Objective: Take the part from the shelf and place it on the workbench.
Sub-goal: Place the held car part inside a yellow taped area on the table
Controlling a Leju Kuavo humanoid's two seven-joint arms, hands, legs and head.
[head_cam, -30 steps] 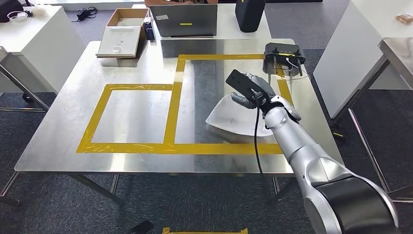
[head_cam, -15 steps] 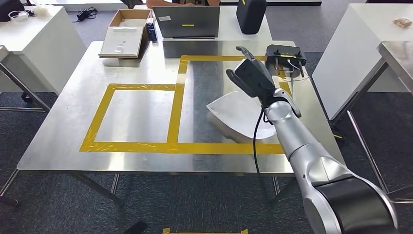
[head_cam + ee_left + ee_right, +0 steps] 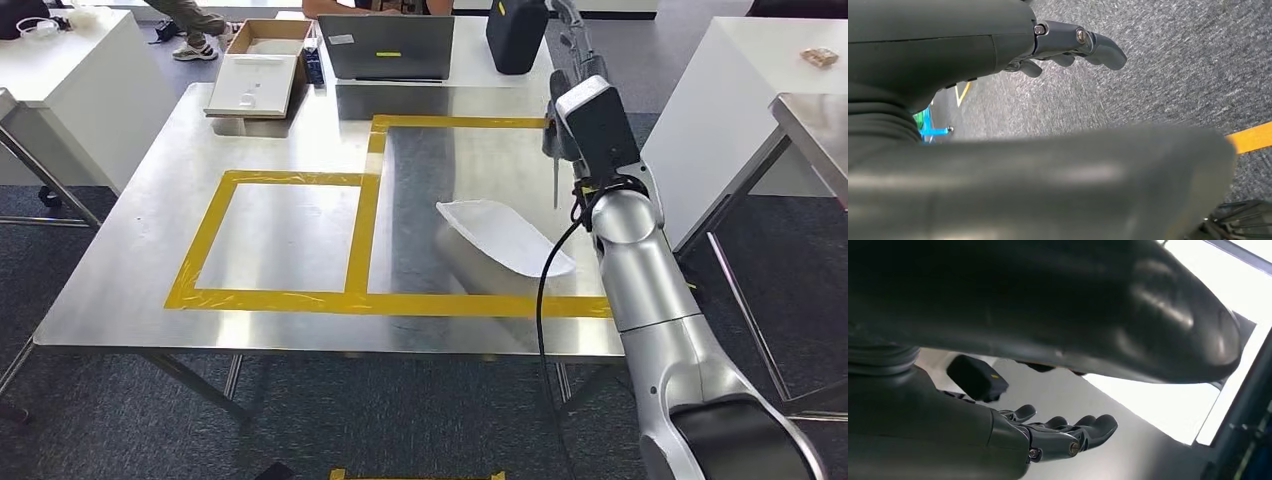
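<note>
The white curved part (image 3: pixel 505 238) lies flat on the steel workbench (image 3: pixel 280 240), inside the right-hand rectangle of yellow tape (image 3: pixel 470 305). My right hand (image 3: pixel 578 60) is raised high over the table's far right corner, well apart from the part. Its fingers (image 3: pixel 1063 432) are spread with nothing in them. My left hand (image 3: pixel 1073 45) hangs over grey carpet, fingers loosely extended and empty.
A laptop (image 3: pixel 390 45), a black box (image 3: pixel 515 30) and a cardboard box holding a white tray (image 3: pixel 255 75) stand along the far edge. A black device (image 3: pixel 551 138) sits partly behind my right hand. White tables flank both sides. A person's legs (image 3: pixel 190 18) show at the far left.
My right hand has lifted off the white part and swung up toward the far right. The part stays on the table. The camera has shifted slightly.
</note>
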